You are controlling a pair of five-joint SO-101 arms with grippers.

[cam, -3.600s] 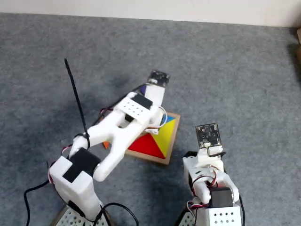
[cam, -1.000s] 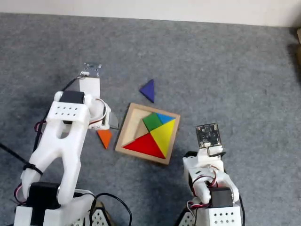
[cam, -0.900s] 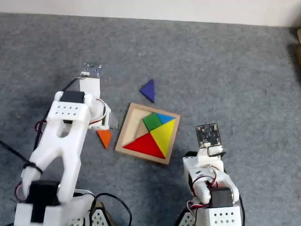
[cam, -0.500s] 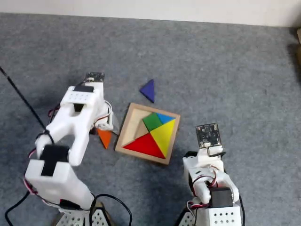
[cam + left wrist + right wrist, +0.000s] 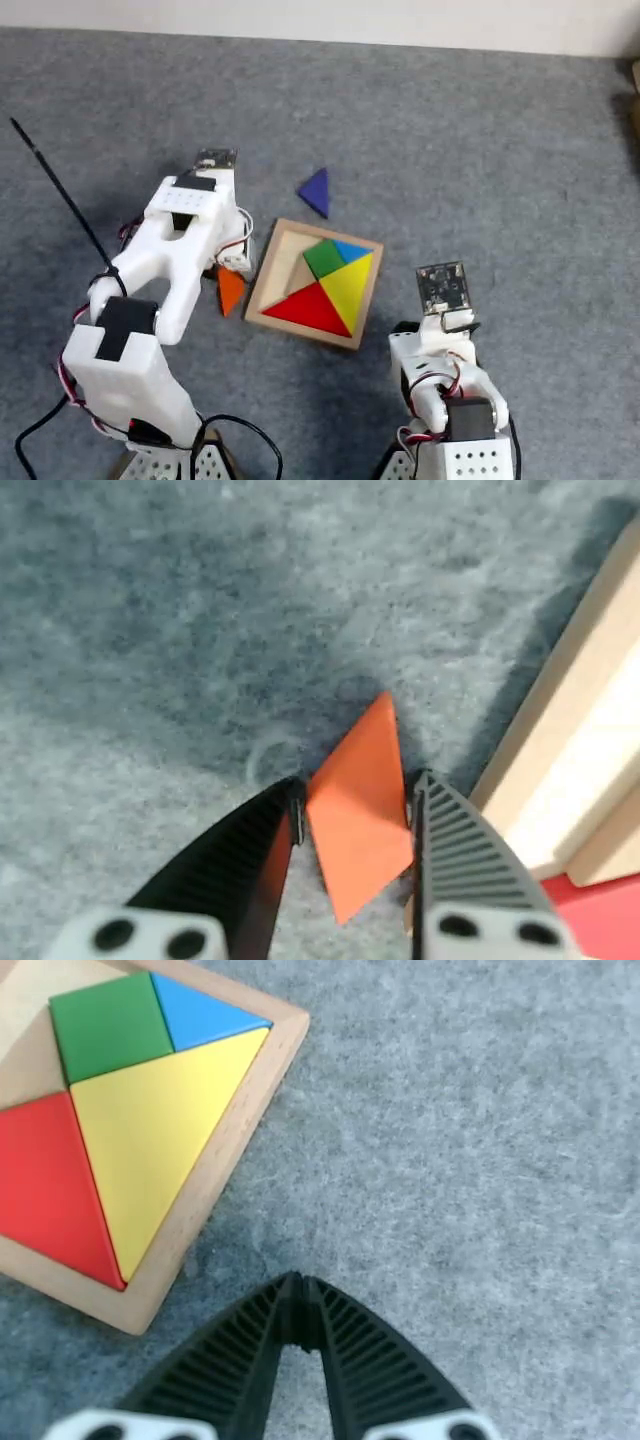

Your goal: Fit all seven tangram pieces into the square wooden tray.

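The square wooden tray [image 5: 330, 233] lies mid-table and holds a green square [image 5: 322, 258], a blue triangle [image 5: 350, 250], a yellow triangle [image 5: 349, 285] and a red triangle [image 5: 305, 307]; its left part is bare wood. Just left of it, an orange piece [image 5: 360, 805] lies on the carpet, with my left gripper [image 5: 355, 798] shut on it, one finger against each side. A purple triangle [image 5: 316, 190] lies loose beyond the tray. My right gripper [image 5: 300, 1305] is shut and empty, low over the carpet near the tray's corner [image 5: 230, 1150].
Grey carpet covers the table. A black cable [image 5: 60, 190] sticks up from the left arm. The tray's wooden edge [image 5: 560, 730] runs close beside one left finger. Open carpet lies right of the tray.
The left arm swung from over the tray to its left side, then came down over the orange piece and closed around it, nudging it slightly. The right arm stayed still.
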